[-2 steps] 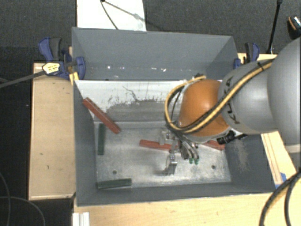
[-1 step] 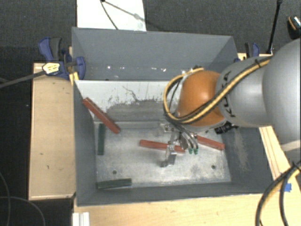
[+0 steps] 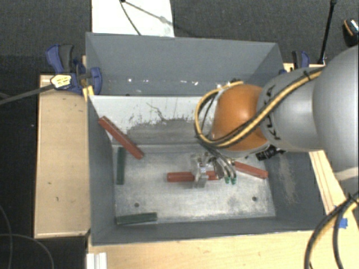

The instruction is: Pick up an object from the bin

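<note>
My gripper (image 3: 202,177) is down at the bin floor near the middle, right on a short red-brown stick (image 3: 179,177) that lies flat and points left-right. Its fingers stand on either side of the stick's right end. A second red stick (image 3: 251,170) lies just to the right of the gripper.
A long red-brown stick (image 3: 120,137) leans against the left wall at the back. A dark green bar (image 3: 119,166) lies along the left wall, and another dark green bar (image 3: 136,219) lies at the front left corner. The arm and its orange cover hang over the bin's right half.
</note>
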Robot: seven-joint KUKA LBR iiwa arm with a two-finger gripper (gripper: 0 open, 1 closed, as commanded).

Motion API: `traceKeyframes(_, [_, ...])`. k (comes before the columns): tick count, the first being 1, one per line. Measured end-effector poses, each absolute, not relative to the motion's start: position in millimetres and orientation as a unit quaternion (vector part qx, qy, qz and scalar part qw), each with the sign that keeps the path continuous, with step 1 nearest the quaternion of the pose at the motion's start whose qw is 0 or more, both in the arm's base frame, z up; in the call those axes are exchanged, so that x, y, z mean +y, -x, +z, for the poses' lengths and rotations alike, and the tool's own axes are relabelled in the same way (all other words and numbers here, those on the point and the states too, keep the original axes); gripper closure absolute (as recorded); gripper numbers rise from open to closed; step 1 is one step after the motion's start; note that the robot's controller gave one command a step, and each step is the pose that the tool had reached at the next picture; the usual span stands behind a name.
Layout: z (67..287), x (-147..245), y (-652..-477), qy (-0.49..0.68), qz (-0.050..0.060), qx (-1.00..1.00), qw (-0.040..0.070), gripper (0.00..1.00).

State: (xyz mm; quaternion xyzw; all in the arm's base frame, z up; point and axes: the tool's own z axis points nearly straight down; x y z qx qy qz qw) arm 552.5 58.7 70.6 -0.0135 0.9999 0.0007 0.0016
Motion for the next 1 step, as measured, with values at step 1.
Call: traceKeyframes(1, [209.1, 71.5, -531.0, 0.089, 0.000, 0.996, 0.005, 1.00])
